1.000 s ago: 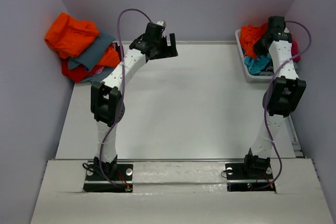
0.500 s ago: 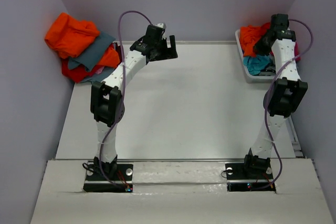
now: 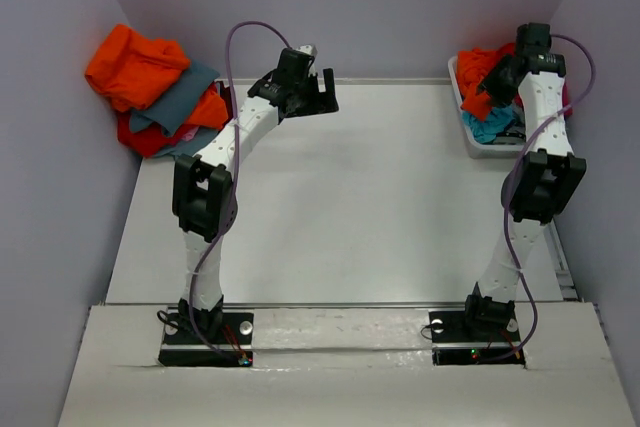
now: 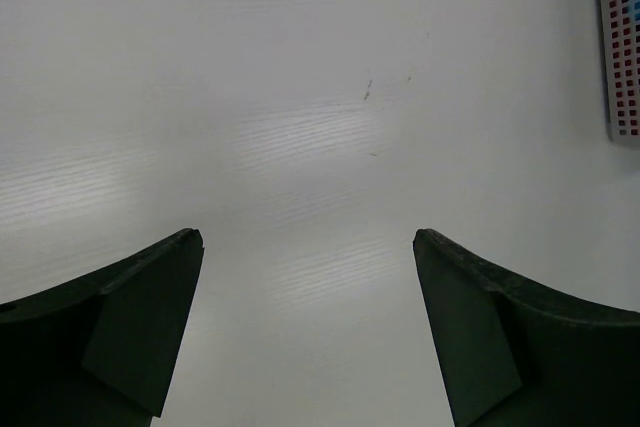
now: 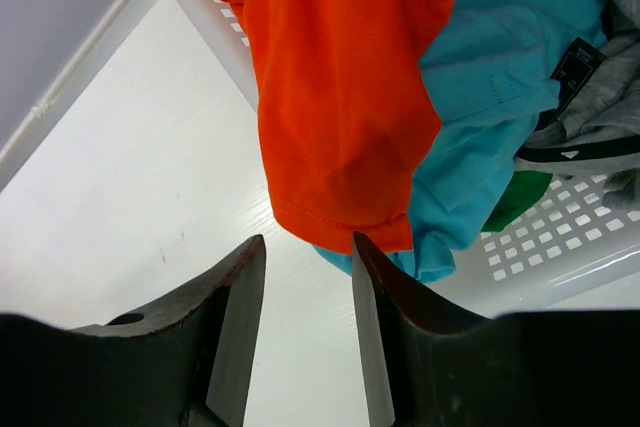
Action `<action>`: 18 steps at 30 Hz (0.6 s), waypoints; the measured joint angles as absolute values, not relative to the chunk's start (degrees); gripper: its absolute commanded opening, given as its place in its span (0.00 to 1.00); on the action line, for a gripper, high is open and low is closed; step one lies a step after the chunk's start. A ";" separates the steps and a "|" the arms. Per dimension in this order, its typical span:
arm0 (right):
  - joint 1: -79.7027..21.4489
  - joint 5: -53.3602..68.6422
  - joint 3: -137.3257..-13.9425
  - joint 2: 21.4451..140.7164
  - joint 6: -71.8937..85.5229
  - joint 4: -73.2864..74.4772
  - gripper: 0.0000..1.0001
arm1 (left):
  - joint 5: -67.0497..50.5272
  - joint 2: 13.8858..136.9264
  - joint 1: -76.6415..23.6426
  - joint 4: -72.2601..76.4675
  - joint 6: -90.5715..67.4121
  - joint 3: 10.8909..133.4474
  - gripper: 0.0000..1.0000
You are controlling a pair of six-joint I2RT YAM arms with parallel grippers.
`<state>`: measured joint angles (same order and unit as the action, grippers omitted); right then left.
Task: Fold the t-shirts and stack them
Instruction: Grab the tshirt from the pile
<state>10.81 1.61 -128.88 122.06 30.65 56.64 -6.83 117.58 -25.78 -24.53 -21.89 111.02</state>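
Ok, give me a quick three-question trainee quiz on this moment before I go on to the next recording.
1. True or false: the left gripper holds a t-shirt.
2. Which colour of shirt hangs over the white basket rim, just ahead of the right gripper? A grey, B orange, C green.
3. Where does the other heap of t-shirts lie?
Key: 1 false, its jaws stand wide over bare table. 2 B, the orange shirt. 3 the far left corner, against the wall.
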 measured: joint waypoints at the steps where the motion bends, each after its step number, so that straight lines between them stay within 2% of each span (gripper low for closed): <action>1: 10.81 1.67 -129.14 122.06 30.70 56.93 0.62 | -6.87 117.58 -25.78 -24.56 -21.85 111.02 0.99; 4: 10.81 1.76 -129.32 122.06 30.50 57.04 0.66 | -7.07 117.58 -25.78 -24.56 -21.65 111.02 0.99; 8: 10.81 1.76 -129.32 122.23 30.41 57.06 0.62 | -7.14 117.58 -25.78 -24.56 -21.52 111.02 0.99; 11: 10.81 1.76 -128.46 122.28 30.39 56.80 0.40 | -7.14 117.58 -25.78 -24.56 -21.52 111.02 0.99; 13: 10.81 1.78 -128.22 122.48 30.22 56.77 0.40 | -7.11 117.58 -25.78 -24.56 -21.50 111.02 0.99; 18: 10.81 1.93 -128.03 123.44 30.22 56.55 0.48 | -7.14 117.58 -25.78 -24.56 -21.50 111.02 0.99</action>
